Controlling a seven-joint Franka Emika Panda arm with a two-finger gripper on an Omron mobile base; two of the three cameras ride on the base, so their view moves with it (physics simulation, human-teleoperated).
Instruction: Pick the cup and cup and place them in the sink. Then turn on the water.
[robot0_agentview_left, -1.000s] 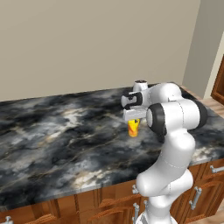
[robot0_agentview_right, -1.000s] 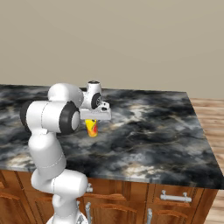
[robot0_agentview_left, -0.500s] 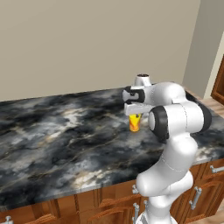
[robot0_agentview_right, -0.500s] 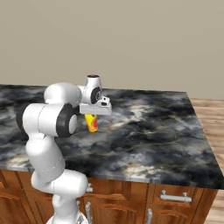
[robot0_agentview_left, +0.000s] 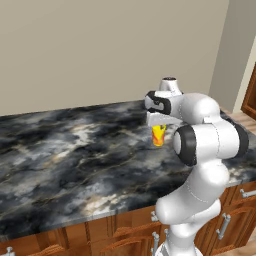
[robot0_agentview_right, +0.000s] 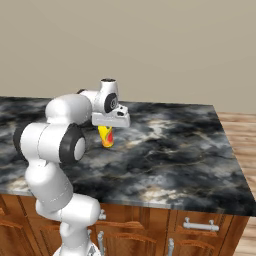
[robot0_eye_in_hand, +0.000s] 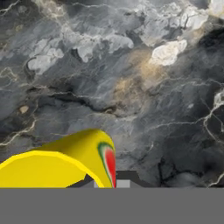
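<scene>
Yellow cup (robot0_agentview_left: 158, 135) with an orange-red pattern hangs upright in our gripper (robot0_agentview_left: 159, 131), whose fingers are clamped on its rim. We see it lifted above the black-and-white marble counter (robot0_agentview_left: 75, 160), toward the counter's back edge, in front of a plain beige wall (robot0_agentview_left: 100, 50).

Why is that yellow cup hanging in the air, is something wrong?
Nothing stands out as wrong. The yellow cup hangs above the marble counter because the gripper is shut on it and holds it upright. No spill or damage shows on the counter.
</scene>
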